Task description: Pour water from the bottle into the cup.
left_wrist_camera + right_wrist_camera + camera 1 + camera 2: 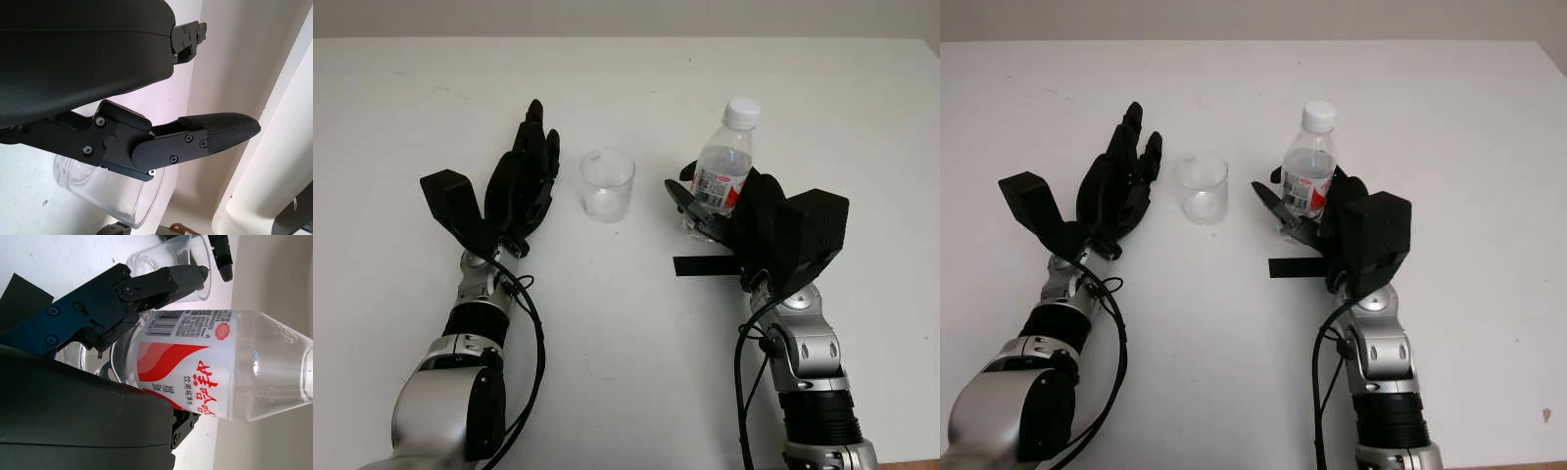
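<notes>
A clear plastic water bottle [724,166] with a white cap and a red-and-white label is held upright right of the table's middle. My right hand [705,217] is shut on its lower half, and its fingers [161,281] wrap across the label of the bottle [210,372]. An empty clear plastic cup [607,184] stands just left of the bottle, a short gap away. The cup [190,259] also appears beyond the fingers in the right wrist view. My left hand [524,181] is open just left of the cup, not touching it. The cup's rim [142,205] shows past one left finger [215,134] in the left wrist view.
A black strip of tape [703,265] lies on the white table [626,343] under the right hand. The table's far edge [626,39] runs along the top, with a light wall behind it.
</notes>
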